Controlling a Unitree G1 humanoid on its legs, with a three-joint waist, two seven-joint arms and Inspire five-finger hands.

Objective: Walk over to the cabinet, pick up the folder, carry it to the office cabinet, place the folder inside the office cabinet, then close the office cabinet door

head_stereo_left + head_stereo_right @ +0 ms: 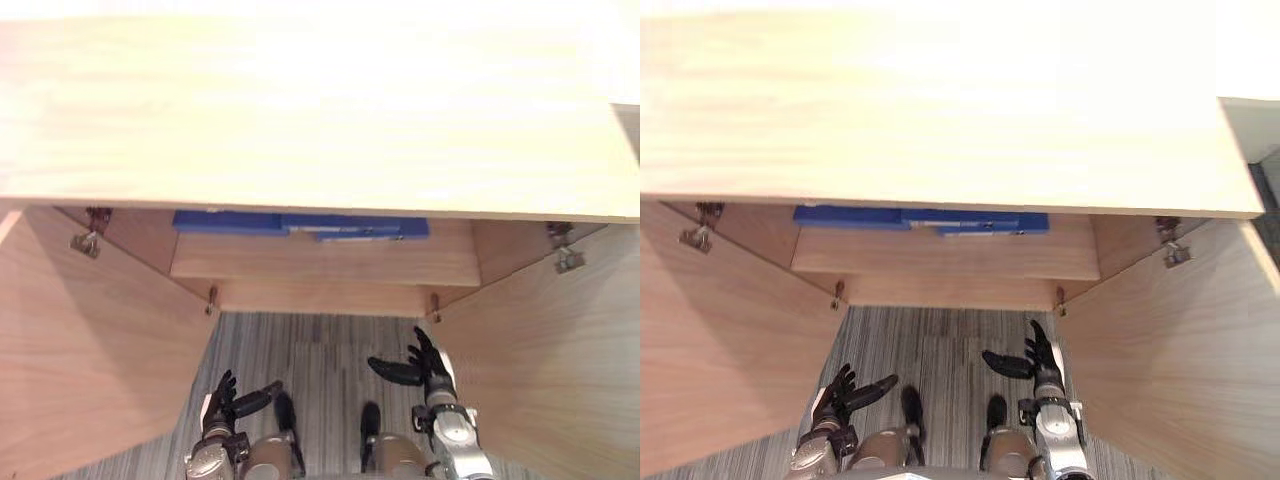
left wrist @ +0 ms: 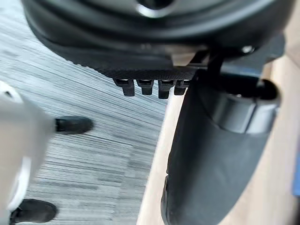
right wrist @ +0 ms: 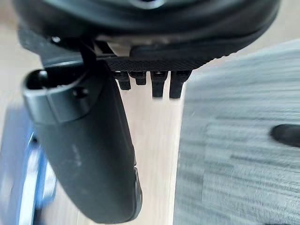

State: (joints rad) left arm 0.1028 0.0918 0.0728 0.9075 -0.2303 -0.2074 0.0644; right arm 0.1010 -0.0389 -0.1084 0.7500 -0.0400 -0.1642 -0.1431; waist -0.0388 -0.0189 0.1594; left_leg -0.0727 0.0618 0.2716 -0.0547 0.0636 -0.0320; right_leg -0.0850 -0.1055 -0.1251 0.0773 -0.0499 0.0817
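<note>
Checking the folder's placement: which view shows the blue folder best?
Left eye view: the blue folder lies flat on the cabinet's shelf. The right eye view shows the same; the wrist views catch blurred blue slivers.

The folder [image 1: 300,224] lies on the shelf [image 1: 325,262] inside the cabinet [image 1: 300,110].

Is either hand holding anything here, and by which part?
Nothing. The left hand and right hand are open and empty; the blue folder lies on the cabinet shelf.
</note>
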